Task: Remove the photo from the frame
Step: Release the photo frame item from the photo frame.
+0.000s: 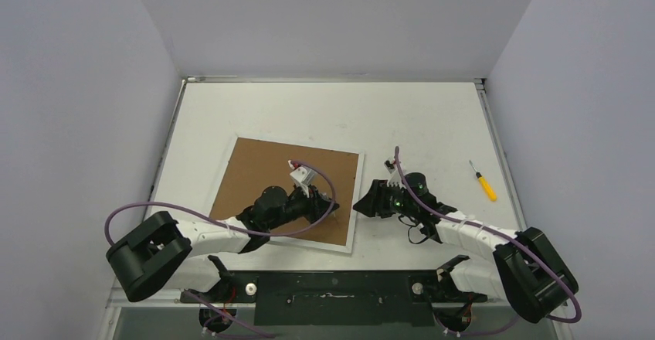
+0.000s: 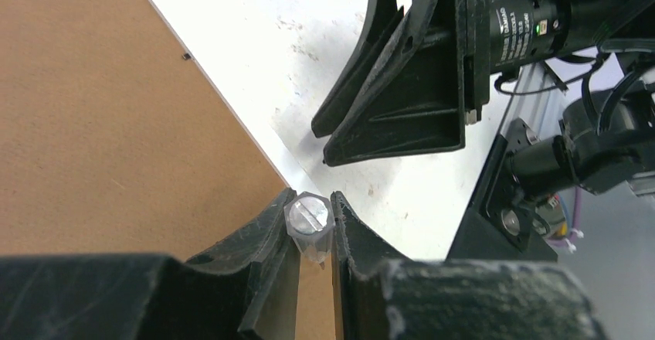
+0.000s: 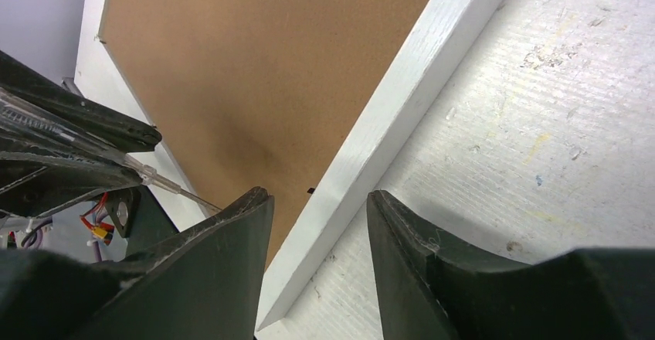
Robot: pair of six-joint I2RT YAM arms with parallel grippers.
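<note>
Closest to the table's (image 1: 402, 116) near edge, the left gripper (image 2: 310, 199) is pressed together on a clear screwdriver (image 2: 309, 220), pinching its hexagonal handle, with the thin metal tip reaching toward the frame's right side. Just beside it, the right gripper (image 3: 318, 197) stands spread, its jaws on either side of the white border by the frame's near right corner and closed on nothing. The frame (image 1: 263, 170) lies face down and skewed, left of the table's centre, brown backing up. The photo cannot be seen and is presumably under that backing. Small dark tabs (image 2: 186, 56) sit along the backing's edge. A yellow screwdriver (image 1: 485, 181) lies well apart, near the right edge. The likely step is prying a tab, and several things could spoil it. With the border unclamped, a push from the tip may slide the whole frame. The tip could skip off a tab and gouge the backing or the print beneath. The narrow handle may twist in the pinch, and the two grippers work so near each other that they might collide.
</note>
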